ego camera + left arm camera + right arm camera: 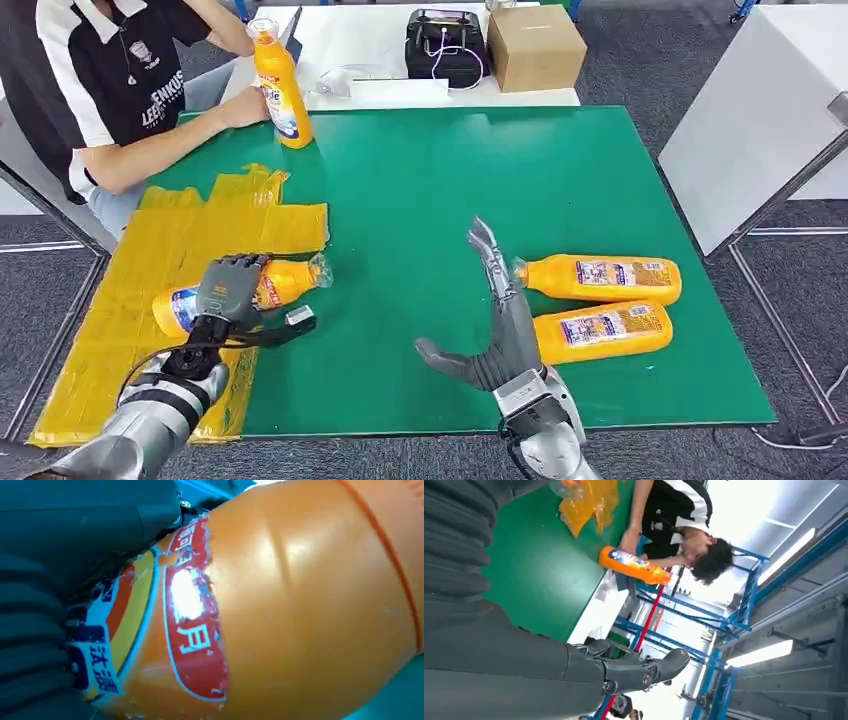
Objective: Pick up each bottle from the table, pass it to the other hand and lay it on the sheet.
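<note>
While the left hand [232,290] lay over a bottle [285,282] on its side at the right edge of the yellow sheet [190,225], its fingers [235,268] were wrapped across the bottle's middle, gripping it. From the left wrist, the orange body and red label pressed right up against the hand. The bottle looked down on the sheet or very close to it, its capped end reaching just past the sheet's right edge over the green surface [420,180]. I judged this one to be at the laying-down step, with the hand not yet let go.

Over on the right, the right hand [495,320] stood upright with its fingers spread and straight, holding nothing. Just beside it lay two more bottles, side by side and touching: the farther bottle [600,278] and the nearer bottle [600,332], both on the bare surface. Neither had been picked up.

At the far left, a seated person [120,80] had a hand at a fourth bottle [280,88] standing upright near the far edge of the surface.

By my reckoning the job was barely under way: one bottle nearly placed, two plainly waiting, and possibly the upright one as well.
</note>
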You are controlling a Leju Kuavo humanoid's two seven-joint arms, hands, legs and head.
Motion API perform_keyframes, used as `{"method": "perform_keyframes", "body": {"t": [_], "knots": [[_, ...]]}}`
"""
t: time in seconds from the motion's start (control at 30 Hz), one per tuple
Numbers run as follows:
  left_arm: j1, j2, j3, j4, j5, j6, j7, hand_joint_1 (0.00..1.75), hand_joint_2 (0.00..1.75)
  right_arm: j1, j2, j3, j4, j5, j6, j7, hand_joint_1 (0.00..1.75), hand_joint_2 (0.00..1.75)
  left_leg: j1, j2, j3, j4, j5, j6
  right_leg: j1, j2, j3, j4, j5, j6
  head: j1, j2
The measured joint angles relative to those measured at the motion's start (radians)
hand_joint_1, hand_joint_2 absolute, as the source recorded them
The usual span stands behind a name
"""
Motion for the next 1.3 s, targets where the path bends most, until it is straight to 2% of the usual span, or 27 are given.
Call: {"method": "perform_keyframes", "body": {"t": [0.03, 0.07, 0.8, 1.13, 1.3], "knots": [[-0.001, -0.001, 0.0, 0.009, 0.01, 0.006, -0.014, 1.31, 1.75, 0.0, -0.001, 0.0, 0.0, 0.0, 0.003, 0.0, 0.0, 1.75, 0.0, 0.0, 0.0, 0.0, 0.0, 0.0, 0.0, 0.0, 0.0, 0.0, 0.0, 0.0, 0.0, 0.0], [-0.001, -0.004, 0.0, 0.013, 0.02, 0.012, -0.029, 0.0, 1.75, -0.001, -0.002, 0.002, 0.0, -0.001, 0.006, 0.002, 0.0, 1.75, 0.0, 0.0, 0.0, 0.0, 0.0, 0.0, 0.0, 0.0, 0.0, 0.0, 0.0, 0.0, 0.0, 0.0], [0.014, -0.067, 0.082, 0.021, 0.026, 0.016, -0.078, 0.0, 1.75, -0.022, -0.002, 0.031, 0.021, 0.009, 0.01, 0.012, 0.0, 1.75, 0.0, -0.003, 0.001, 0.0, 0.0, 0.0, 0.0, -0.002, 0.002, 0.0, 0.0, 0.0, 0.0, 0.0], [0.014, -0.095, 0.148, 0.021, 0.122, 0.016, -0.215, 0.0, 1.75, -0.026, -0.001, 0.031, 0.037, 0.018, 0.01, 0.023, 0.0, 1.75, 0.0, -0.004, 0.001, 0.0, 0.0, 0.0, 0.0, -0.003, 0.002, 0.0, 0.0, 0.0, 0.0, 0.0], [0.015, -0.115, 0.17, 0.02, 0.137, 0.016, -0.244, 0.0, 1.75, -0.03, 0.0, 0.031, 0.046, 0.02, 0.01, 0.026, 0.0, 1.75, 0.0, -0.004, 0.001, 0.0, 0.0, 0.0, 0.0, -0.003, 0.002, 0.0, 0.0, 0.0, 0.0, 0.0]]}}
